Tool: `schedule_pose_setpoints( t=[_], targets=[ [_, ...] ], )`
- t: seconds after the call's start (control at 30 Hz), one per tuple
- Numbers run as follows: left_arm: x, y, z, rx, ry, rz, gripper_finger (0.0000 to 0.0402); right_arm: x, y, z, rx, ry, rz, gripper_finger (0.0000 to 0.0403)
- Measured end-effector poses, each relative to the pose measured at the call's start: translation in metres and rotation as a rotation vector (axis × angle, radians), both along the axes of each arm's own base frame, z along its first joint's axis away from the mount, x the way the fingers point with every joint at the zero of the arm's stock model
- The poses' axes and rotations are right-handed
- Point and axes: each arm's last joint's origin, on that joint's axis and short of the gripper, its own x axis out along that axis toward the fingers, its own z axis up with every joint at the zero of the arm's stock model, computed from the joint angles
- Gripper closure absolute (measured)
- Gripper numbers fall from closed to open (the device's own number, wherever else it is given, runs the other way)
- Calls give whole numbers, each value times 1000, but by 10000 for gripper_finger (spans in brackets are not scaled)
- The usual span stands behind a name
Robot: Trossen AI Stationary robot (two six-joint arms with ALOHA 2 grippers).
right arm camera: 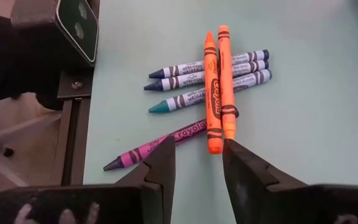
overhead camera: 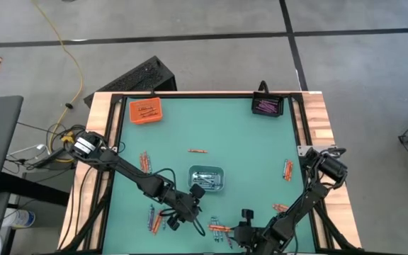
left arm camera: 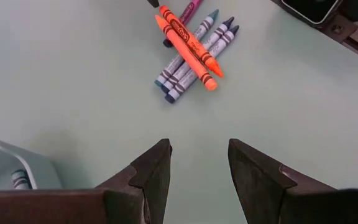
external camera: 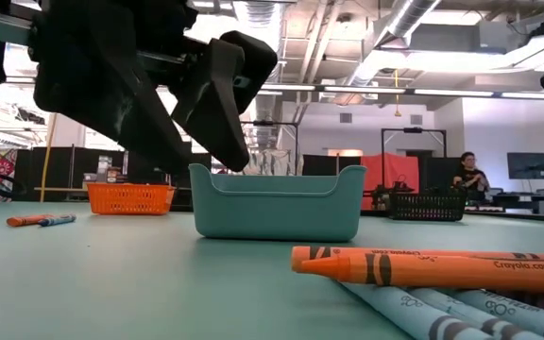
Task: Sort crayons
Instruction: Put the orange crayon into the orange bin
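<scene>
A pile of crayons (overhead camera: 219, 228) lies near the table's front edge: two orange ones (right arm camera: 219, 87) across several grey-blue ones (right arm camera: 210, 78), and a pink one (right arm camera: 160, 143) beside them. My left gripper (left arm camera: 199, 155) is open and hovers left of the pile (left arm camera: 188, 53), pointing at it. From the right, my right gripper (right arm camera: 197, 155) is open, its fingertips at the near ends of the pink and orange crayons, with no touch showing. In the low view the pile (external camera: 423, 269) lies in front, with my left gripper (external camera: 206, 94) above the table.
A grey-blue tray (overhead camera: 206, 178) with crayons in it stands mid-table just beyond the grippers. An orange tray (overhead camera: 146, 111) is at the far left, a black tray (overhead camera: 266, 106) at the far right. Loose crayons lie at the left (overhead camera: 144, 161), centre (overhead camera: 197, 151) and right (overhead camera: 287, 168).
</scene>
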Motion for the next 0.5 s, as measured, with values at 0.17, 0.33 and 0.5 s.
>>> schedule_pose_setpoints(
  t=[0.17,0.33,0.5],
  targets=[
    [1,0,1,-7,-10,1,251,1,-1,0,6,-2,-8,276],
    [1,-1,1,-10,-16,1,251,4,-3,0,26,9,-23,276],
    [1,0,2,-10,-16,2,251,4,-2,0,44,10,-16,276]
  ],
)
